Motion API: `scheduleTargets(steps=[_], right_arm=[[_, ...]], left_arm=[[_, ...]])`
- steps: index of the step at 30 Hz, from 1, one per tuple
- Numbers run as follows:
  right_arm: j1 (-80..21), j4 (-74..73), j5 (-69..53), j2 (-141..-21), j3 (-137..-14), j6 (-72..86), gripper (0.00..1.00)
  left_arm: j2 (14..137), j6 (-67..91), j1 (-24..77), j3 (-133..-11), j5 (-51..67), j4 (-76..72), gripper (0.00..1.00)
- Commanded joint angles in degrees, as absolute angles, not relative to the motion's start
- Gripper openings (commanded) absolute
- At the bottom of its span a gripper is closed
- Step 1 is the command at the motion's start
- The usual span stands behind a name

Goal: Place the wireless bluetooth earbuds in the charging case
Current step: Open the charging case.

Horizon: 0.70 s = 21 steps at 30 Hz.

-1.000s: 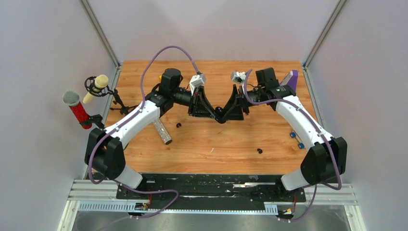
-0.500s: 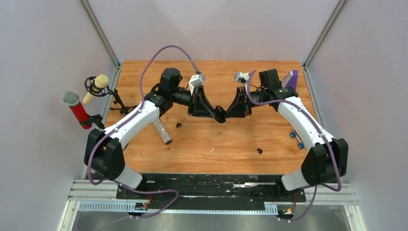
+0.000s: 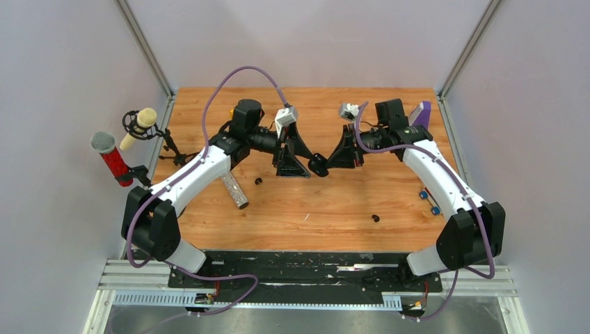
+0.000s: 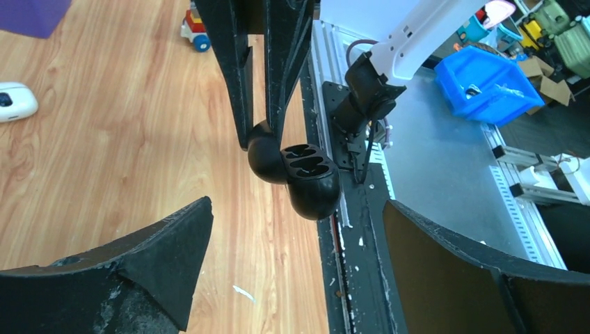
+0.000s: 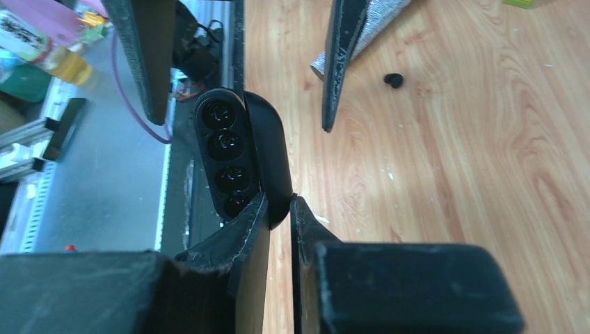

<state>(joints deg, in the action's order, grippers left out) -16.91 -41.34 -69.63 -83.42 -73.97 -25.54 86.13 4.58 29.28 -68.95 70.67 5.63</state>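
Observation:
The black charging case (image 3: 319,166) hangs open above the middle of the table, its empty sockets (image 4: 306,160) showing. My right gripper (image 3: 327,164) is shut on the case's lid (image 5: 273,163), pinching its lower edge (image 5: 280,209). My left gripper (image 3: 305,161) stands open around the case, with its fingers (image 4: 146,268) apart from the case (image 4: 299,177) on both sides. Two black earbuds lie loose on the wood, one at the left (image 3: 259,181) and one near the front (image 3: 376,218). The left earbud (image 5: 394,79) also shows in the right wrist view.
A glittery silver cylinder (image 3: 234,190) lies left of centre. Two microphones (image 3: 111,156) stand at the left edge. A purple object (image 3: 421,113) and small blue pieces (image 3: 428,202) are on the right. A white pebble-shaped case (image 4: 14,101) rests on the wood, and a white sliver (image 4: 243,293) lies near the front edge.
My left gripper has opened and let go of the case. My right gripper has shut on its lid and now holds it alone.

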Motion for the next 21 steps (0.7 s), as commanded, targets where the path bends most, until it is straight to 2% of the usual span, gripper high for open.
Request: scheduleTargets(steps=[1, 6, 10, 12, 15, 21], right_arm=[[-17.3, -40.7, -63.8, -79.9, -75.7, -29.3, 0.0], [-22.3, -43.1, -44.7, -78.1, -72.9, -39.1, 0.0], [-28.9, -37.3, -25.7, -77.3, -65.3, -45.7, 0.0], [-31.4, -33.8, -20.1, -77.4, -61.9, -47.6, 0.0], [-34.1, -31.4, -16.2, -78.0, -59.5, -48.5, 0.0], [-37.6, -23.4, -15.3, -75.3, -53.1, -48.9, 0.0]], left_arm=[[85.0, 2.7, 28.9, -71.4, 68.2, 8.3, 1.0], [85.2, -0.4, 26.5, -72.7, 60.5, 11.3, 1.0], [85.6, -7.0, 26.3, -74.2, 51.0, 15.8, 1.0], [85.6, -10.1, 26.7, -74.1, 47.1, 16.3, 1.0], [86.0, -15.7, 27.7, -73.2, 44.0, 16.6, 1.0], [89.0, -22.9, 31.0, -70.2, 46.3, 18.0, 1.0]])
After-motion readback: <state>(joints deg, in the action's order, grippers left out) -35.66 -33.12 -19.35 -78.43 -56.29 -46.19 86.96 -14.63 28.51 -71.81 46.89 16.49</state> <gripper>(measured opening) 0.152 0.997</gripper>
